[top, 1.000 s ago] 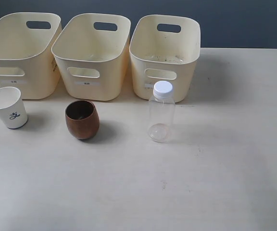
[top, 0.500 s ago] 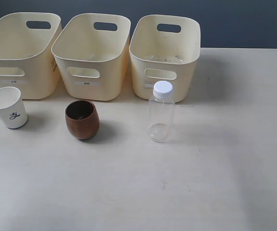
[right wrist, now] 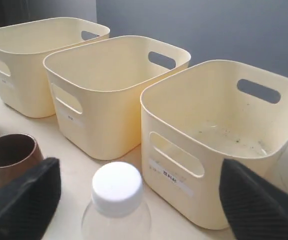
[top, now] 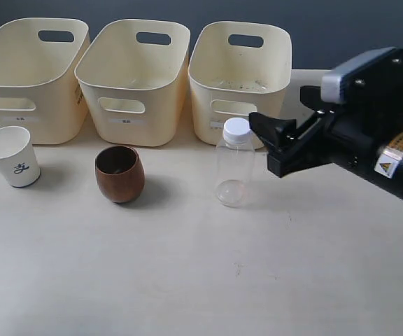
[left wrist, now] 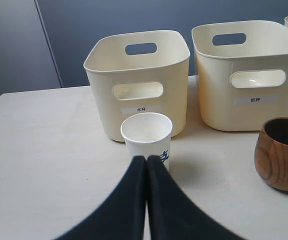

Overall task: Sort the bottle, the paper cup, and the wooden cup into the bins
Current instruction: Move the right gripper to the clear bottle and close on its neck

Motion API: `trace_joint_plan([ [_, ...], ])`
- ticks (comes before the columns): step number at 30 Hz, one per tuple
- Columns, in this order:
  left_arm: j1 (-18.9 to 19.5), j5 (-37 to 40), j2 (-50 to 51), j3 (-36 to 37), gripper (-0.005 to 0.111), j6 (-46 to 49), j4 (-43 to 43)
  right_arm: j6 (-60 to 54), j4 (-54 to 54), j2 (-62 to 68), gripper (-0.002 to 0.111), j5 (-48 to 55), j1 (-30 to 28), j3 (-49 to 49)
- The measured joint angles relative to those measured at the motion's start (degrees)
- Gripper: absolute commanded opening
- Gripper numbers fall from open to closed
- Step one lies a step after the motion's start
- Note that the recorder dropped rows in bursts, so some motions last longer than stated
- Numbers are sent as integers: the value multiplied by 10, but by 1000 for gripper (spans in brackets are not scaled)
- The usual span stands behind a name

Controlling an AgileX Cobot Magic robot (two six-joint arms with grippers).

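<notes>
The right pincer (top: 266, 145), its jaws wide apart, hangs just beside the upright bottle (top: 233, 171), which stands on the desk (top: 187, 280) before the end bin (top: 201, 105), and one jaw clipping that tall, light bottle could topple it.

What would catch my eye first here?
A black right gripper, jaws open, reaches from the right toward a small clear plastic bottle with a white cap. Three cream-yellow plastic bins stand in a row behind, with a white paper cup and squat brown wooden cup before them.
</notes>
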Motion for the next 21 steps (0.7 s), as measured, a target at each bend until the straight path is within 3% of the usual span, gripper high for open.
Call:
trace_joint_plan([
  [10,0,0,0,0,0,0,0,48,-74,159,84,-121,1,-41],
  [21,0,0,0,0,0,0,0,43,-76,191,84,-125,1,-74],
])
